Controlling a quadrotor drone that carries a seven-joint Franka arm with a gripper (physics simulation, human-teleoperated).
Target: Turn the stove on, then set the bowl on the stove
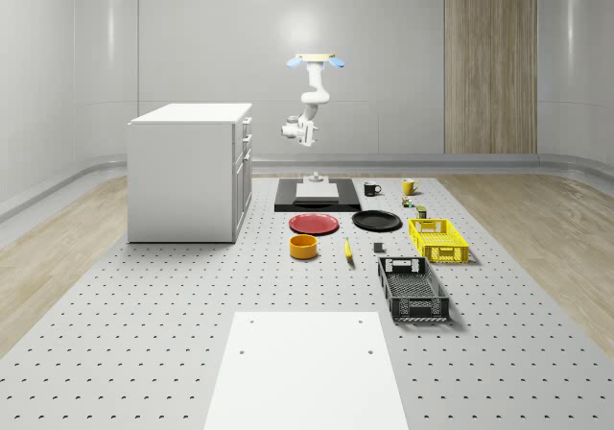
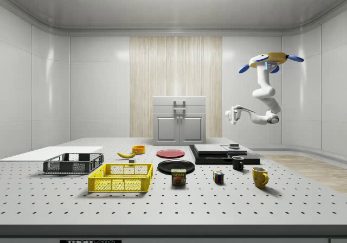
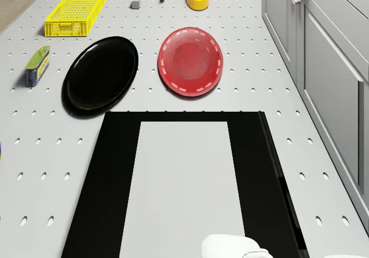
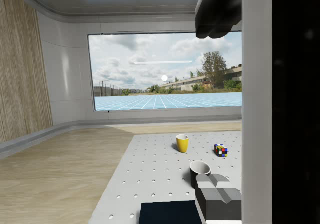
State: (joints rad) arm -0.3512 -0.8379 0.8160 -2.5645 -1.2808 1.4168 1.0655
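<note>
In the whole-scene view, a tall white cabinet with drawers (image 1: 190,171) is seen at the left of the grey perforated table (image 1: 144,334). To its right, the flat black stove with a pale grey centre plate (image 1: 318,195) lies on the table, and a small grey block stands on its far edge. The drone with blue rotors and a yellow body (image 1: 318,61) hovers high above the far side of the stove. Its white arm is bent downward, and the gripper (image 1: 291,130) is held in the air above the stove, apart from it. Whether the jaws are apart or together cannot be told.

In front of the stove a round red plate (image 1: 314,224) and a round black plate (image 1: 376,221) lie side by side; nothing is seen on them. The small round orange-yellow bowl (image 1: 303,247) stands nearer the camera, just in front of the red plate, well apart from the stove. Nothing is seen inside it. A yellow banana (image 1: 347,249) lies to the right of the bowl.

Further right, a black mug (image 1: 371,189) and a yellow mug (image 1: 409,186) stand beside the stove. The yellow plastic crate (image 1: 438,240) appears empty, and in front of it the black plastic crate (image 1: 413,290) also appears empty. In the side view, a tin can (image 2: 178,177) and a colourful puzzle cube (image 2: 218,177) are seen near the yellow crate.
</note>
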